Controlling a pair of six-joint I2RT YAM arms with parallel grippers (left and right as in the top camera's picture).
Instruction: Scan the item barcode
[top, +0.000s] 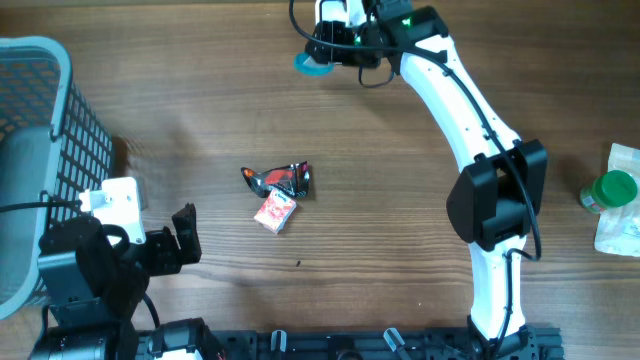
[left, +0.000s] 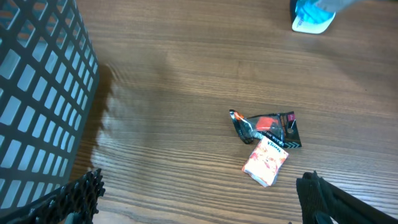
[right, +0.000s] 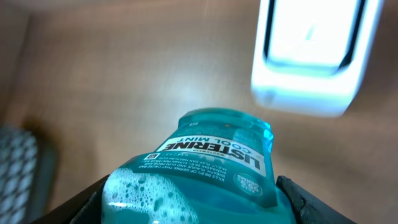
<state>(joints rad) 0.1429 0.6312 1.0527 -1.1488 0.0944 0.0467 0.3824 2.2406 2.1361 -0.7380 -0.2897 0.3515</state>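
The step in hand is showing the bottle (right: 205, 168) to the scanner (right: 309, 53) at the far edge of the bench (top: 360, 260). The right fingers (right: 298, 198) pinch the bottle by its sides. The left fingers (left: 326, 199) are spread and empty, near left by the mesh basket (top: 60, 120). The bottle is clear teal plastic with foam inside and a glossy label; the scanner is a white, rounded box. No barcode shows, so the bottle probably needs turning toward the scanner's window.

Right arm (top: 450, 90), white tubular links, black joint housings, green status light (top: 405, 20), thin black cable (top: 537, 225), left arm (top: 90, 265), white wrist block (top: 120, 203), left gripper (left: 200, 183), black ridged fingers (left: 84, 193).
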